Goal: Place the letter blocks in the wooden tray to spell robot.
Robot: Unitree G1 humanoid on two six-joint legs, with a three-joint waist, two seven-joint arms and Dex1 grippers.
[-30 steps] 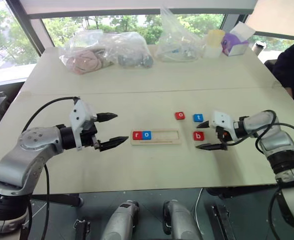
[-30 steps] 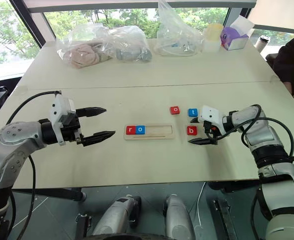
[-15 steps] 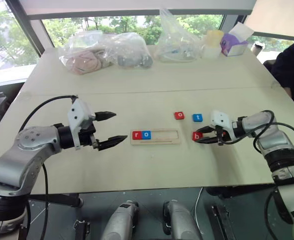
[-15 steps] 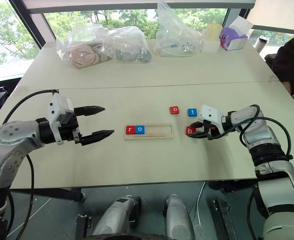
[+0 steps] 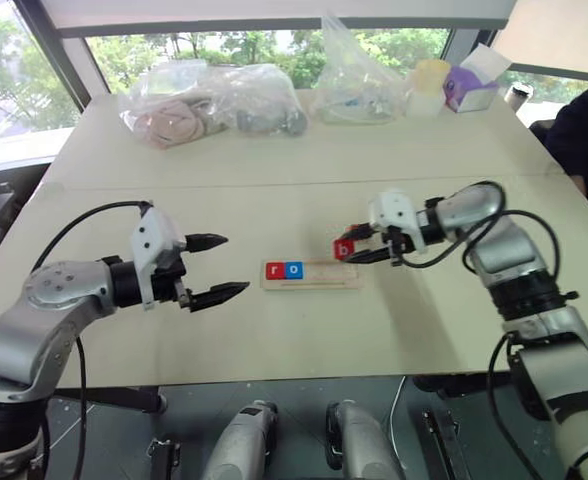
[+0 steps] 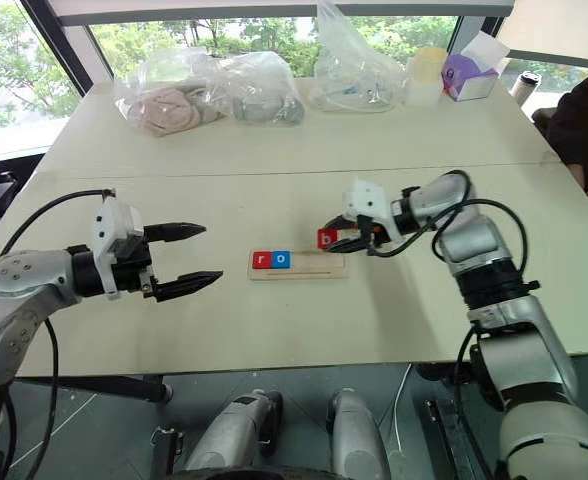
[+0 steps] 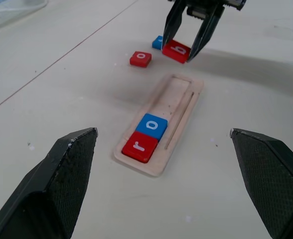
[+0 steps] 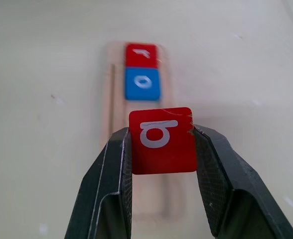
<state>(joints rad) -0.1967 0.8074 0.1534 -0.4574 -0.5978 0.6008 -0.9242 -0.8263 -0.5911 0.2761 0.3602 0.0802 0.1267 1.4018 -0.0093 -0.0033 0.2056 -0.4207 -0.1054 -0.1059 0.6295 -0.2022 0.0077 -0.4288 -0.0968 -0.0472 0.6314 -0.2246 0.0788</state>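
The wooden tray (image 5: 319, 275) lies at the table's middle, with a red "r" block (image 5: 274, 270) and a blue "o" block (image 5: 293, 269) filling its left end. My right gripper (image 5: 350, 252) is shut on the red "b" block (image 5: 343, 248) and holds it tilted just above the tray's right end. In the left wrist view a red "o" block (image 7: 140, 58) and a blue block (image 7: 157, 42) lie on the table beyond the tray, the blue one partly behind the right gripper. Left of the tray, my left gripper (image 5: 234, 264) hangs open and empty.
Clear plastic bags (image 5: 209, 105) with soft items, another bag (image 5: 359, 75), a pale cup (image 5: 429, 82) and a purple tissue box (image 5: 469, 88) line the far edge. A person in dark clothes (image 5: 584, 130) sits at the right edge.
My right gripper shut on the red "b" block, lifted it off the table and carried it left to the tray's right end. The left gripper stayed about where it was, still open.
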